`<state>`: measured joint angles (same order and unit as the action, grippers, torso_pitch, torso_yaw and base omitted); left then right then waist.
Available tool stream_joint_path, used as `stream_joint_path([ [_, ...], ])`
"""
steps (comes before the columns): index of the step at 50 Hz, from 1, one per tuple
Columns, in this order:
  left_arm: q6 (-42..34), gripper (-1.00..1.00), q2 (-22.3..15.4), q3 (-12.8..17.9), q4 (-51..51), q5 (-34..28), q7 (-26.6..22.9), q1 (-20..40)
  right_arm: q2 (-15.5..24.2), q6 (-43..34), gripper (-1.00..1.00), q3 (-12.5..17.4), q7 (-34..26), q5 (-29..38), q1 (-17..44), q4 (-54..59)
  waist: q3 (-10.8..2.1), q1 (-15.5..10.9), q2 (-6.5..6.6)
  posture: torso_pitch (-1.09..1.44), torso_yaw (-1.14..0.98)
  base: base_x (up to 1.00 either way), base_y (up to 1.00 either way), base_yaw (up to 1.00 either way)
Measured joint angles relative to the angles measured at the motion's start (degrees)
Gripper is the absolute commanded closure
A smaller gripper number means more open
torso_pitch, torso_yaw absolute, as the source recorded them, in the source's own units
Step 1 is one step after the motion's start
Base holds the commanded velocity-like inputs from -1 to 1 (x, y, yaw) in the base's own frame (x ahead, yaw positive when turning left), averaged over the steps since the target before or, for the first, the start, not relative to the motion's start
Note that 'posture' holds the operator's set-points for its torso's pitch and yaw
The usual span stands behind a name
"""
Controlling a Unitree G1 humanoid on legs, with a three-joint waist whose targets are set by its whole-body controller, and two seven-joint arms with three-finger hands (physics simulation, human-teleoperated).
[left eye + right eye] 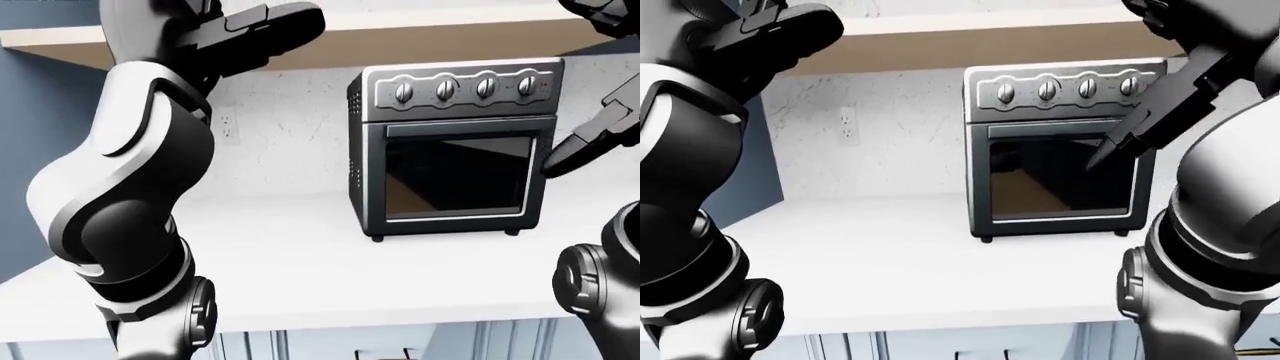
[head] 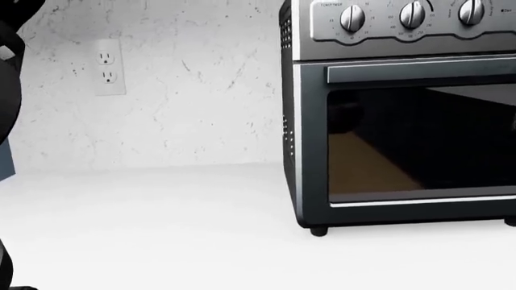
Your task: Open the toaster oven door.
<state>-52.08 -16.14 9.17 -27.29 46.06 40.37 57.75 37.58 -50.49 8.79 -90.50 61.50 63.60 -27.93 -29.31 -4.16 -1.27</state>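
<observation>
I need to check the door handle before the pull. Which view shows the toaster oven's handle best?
The head view: the handle is large and sharp there, though cut off at the right edge. The left-eye view shows the whole bar, smaller. In the right-eye view the right hand covers part of it.

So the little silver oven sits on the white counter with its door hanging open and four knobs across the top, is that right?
Not quite. The toaster oven does sit on the white counter with four knobs across the top, but its door is shut, flush against the body. The head view shows this most plainly, with the handle bar level above the dark glass.
</observation>
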Motion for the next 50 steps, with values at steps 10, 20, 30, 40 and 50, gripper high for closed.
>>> stream_joint_path([
  [10,0.1,-1.0,0.1,-0.1,-0.1,0.2,0.5,0.2,13.8,-5.4,-1.0,-6.0,-2.0,-9.9,-4.9,-5.4,-0.2,-0.1,-0.25,-1.01,0.0,0.0,0.0,0.0],
  [20,0.0,-1.0,0.4,-0.6,-0.6,-0.1,0.0,-0.2,13.2,-2.9,-1.0,-8.4,-2.0,-13.8,-8.2,-6.0,-0.49,0.1,-0.33,-1.01,0.0,0.0,0.0,0.0],
  [30,-0.2,-1.0,0.7,-0.4,-0.8,-0.6,0.1,-0.4,9.8,3.0,-1.0,-4.0,-2.0,-12.2,-12.0,-2.8,-0.49,0.2,-0.68,-1.01,0.0,0.0,0.0,0.0],
  [40,-0.2,-1.0,1.0,-0.7,-1.0,-0.7,-0.2,-0.3,8.0,7.6,-1.0,-2.4,-2.0,-10.5,-13.7,-1.6,-0.49,0.6,-0.43,-1.01,0.0,0.0,0.0,0.0],
  [50,-0.2,-1.0,1.1,-0.6,-0.9,-0.7,-0.1,-0.2,9.7,5.8,-1.0,-3.4,-2.0,-13.3,-17.7,-4.8,-0.49,1.1,-0.56,-1.01,0.0,0.0,0.0,0.0],
])
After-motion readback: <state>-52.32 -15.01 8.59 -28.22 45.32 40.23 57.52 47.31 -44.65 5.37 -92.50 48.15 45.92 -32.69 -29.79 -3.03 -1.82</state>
